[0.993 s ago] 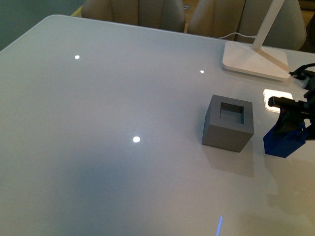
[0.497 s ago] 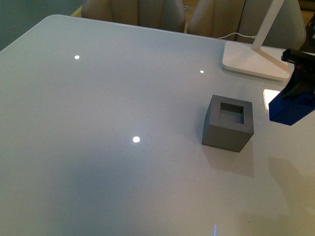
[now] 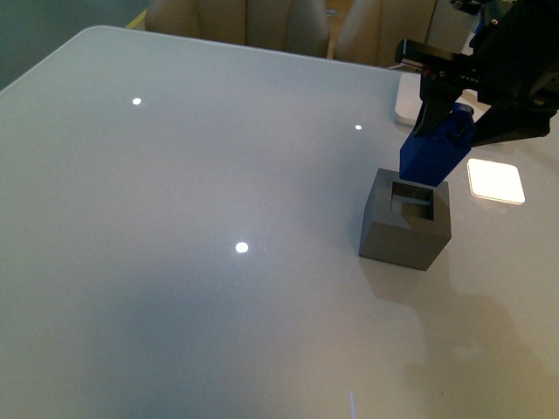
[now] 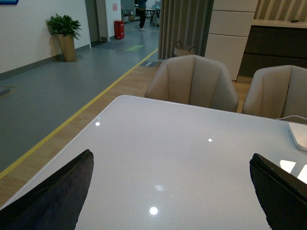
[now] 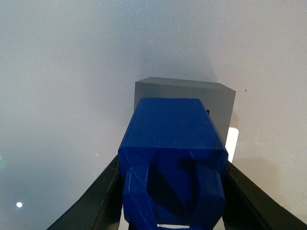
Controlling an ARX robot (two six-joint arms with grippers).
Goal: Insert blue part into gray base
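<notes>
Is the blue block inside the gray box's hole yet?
Not yet. The right gripper holds the blue part tilted above the gray base, and the hole looks empty.

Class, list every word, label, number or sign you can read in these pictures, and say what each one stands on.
No text can be read anywhere.
blue part: no marking shows.
gray base: no marking shows.
wall sign by the far doorway, left wrist view: too small to read.
blue panel at the wall's upper edge, left wrist view: cut off, unreadable.
</notes>
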